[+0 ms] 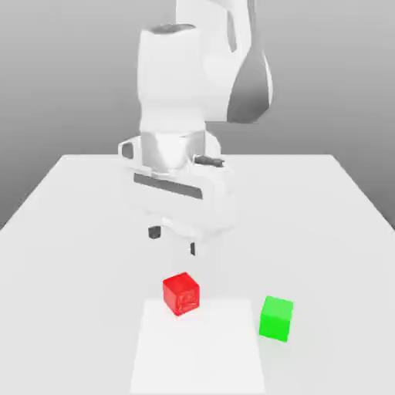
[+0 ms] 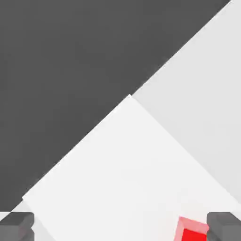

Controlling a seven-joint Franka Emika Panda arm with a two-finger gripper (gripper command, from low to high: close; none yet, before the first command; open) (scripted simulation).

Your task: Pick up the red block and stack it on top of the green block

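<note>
The red block (image 1: pixel 181 293) is a small glossy cube on the white table, at the back left corner of a brighter white patch. The green block (image 1: pixel 276 318) sits on the table to the exterior view's right of it, just beyond the patch's edge. My gripper (image 1: pixel 174 240) hangs open above the table, a short way behind the red block and higher than it, with nothing between its fingers. In the hand view the gripper (image 2: pixel 121 227) is spread wide, and the red block (image 2: pixel 190 229) lies close to one dark fingertip (image 2: pixel 225 226).
The white table (image 1: pixel 69 231) stretches out on both sides of the arm. A brighter white patch (image 1: pixel 199 351) covers its front middle. The table's edge and dark floor (image 2: pixel 61 70) show in the hand view.
</note>
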